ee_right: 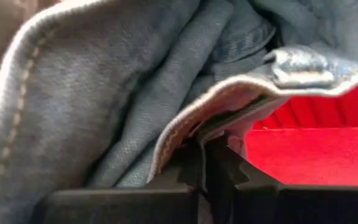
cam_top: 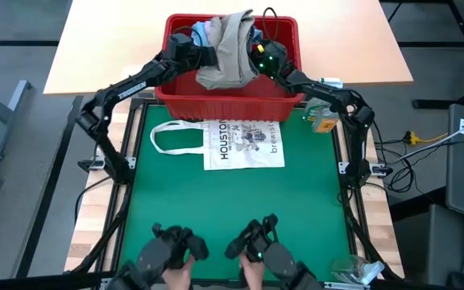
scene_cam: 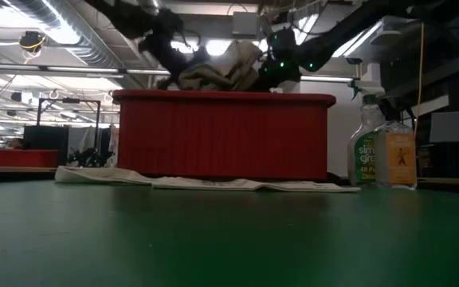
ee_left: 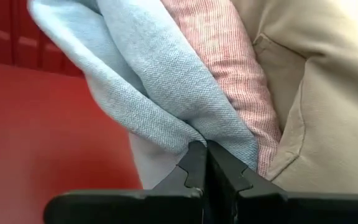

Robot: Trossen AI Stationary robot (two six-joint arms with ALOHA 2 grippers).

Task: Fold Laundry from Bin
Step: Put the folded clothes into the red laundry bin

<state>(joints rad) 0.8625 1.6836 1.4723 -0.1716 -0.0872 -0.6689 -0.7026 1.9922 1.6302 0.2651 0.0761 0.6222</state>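
The red bin (cam_top: 230, 103) stands at the far middle of the green mat. A bundle of laundry rises above its rim, with a khaki-grey piece (cam_top: 228, 48) on top. In the low view the bundle (scene_cam: 217, 73) heaps up over the bin (scene_cam: 223, 135). My left gripper (cam_top: 197, 51) is shut on light blue cloth (ee_left: 160, 93) at the bundle's left side. Beside that cloth show a pale pink striped piece (ee_left: 229, 68) and the khaki piece (ee_left: 316, 87). My right gripper (cam_top: 256, 60) is shut on blue-grey cloth (ee_right: 104, 93) at the bundle's right side. My left gripper pinches a gathered fold of the light blue cloth (ee_left: 199, 135) between its two fingertips. It comes from the table's left, slanting a little downward. The cloth rises away from the fingers into the bundle above the bin's red floor. My right gripper pinches a stitched hem edge of the blue-grey cloth (ee_right: 194, 130) between its two fingertips, coming nearly level from the table's right. The hem runs across the fingers. The rest of the cloth bunches above and beside them, over the bin's red floor.
A flat white tote bag printed "HOUSTON" (cam_top: 244, 143) lies on the mat just in front of the bin. A spray bottle (scene_cam: 367, 151) and an amber bottle (scene_cam: 399, 159) stand at the bin's right. A person's hands on control handles (cam_top: 216, 254) show at the near edge.
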